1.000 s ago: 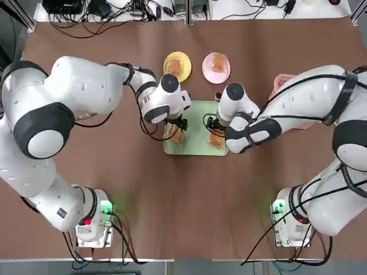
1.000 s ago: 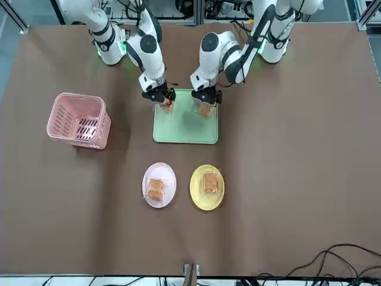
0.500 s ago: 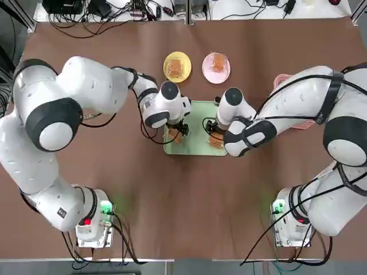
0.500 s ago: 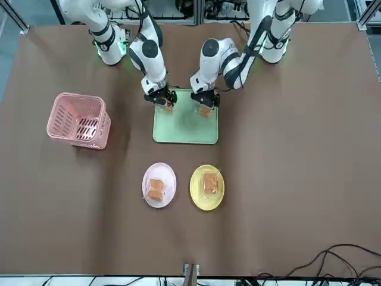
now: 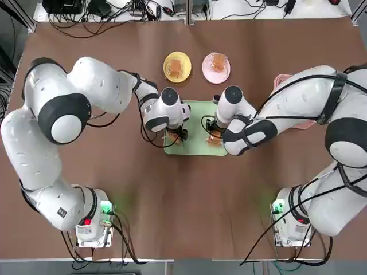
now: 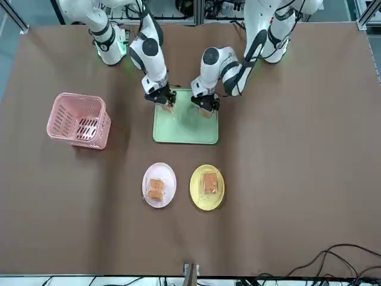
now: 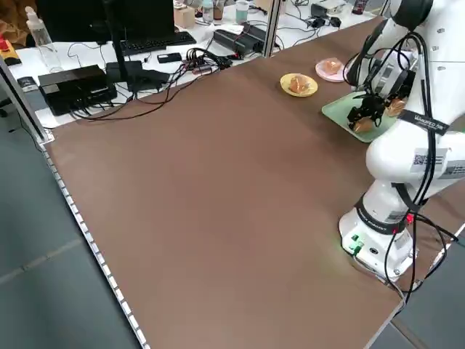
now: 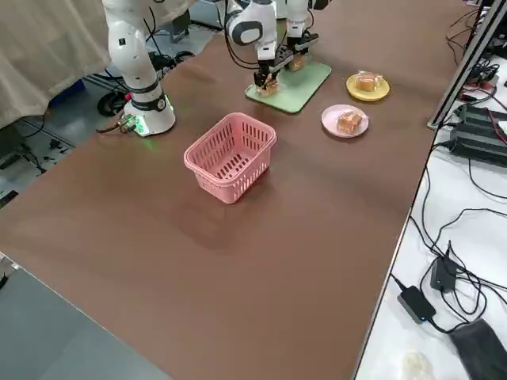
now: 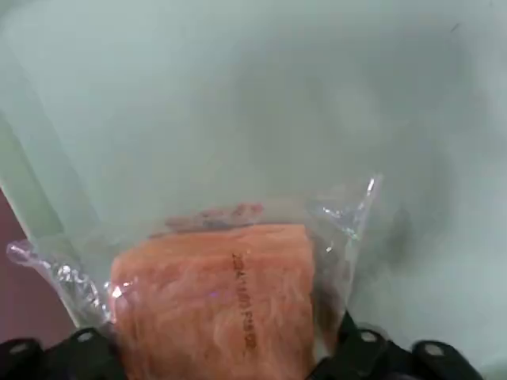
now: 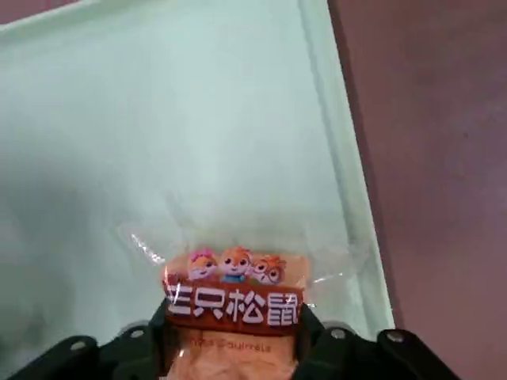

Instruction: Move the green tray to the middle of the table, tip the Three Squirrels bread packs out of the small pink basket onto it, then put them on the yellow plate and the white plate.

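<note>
Both arms are low over the near end of the green tray [image 5: 195, 123], mid worktop [image 5: 183, 195]. Left end effector [image 5: 175, 137] has a bread pack [image 9: 218, 297] directly between its fingers, jaws wide, not yet clenched. Right end effector [image 5: 214, 137] likewise straddles a second pack [image 10: 235, 305], partly closing; firm grasp or not, cannot tell. Farther off: yellow plate [image 5: 177, 66] & white plate [image 5: 216, 67], each w/ one pack, straight beyond the tray. Pink basket [image 6: 80, 120] stands on the robot's right, upright.

A grey floor [image 7: 43, 276] lies beyond the table's edge; a white bench [image 8: 459, 261] carries black cables [image 8: 444, 229]; a beige curtain [image 8: 40, 55] hangs behind.
</note>
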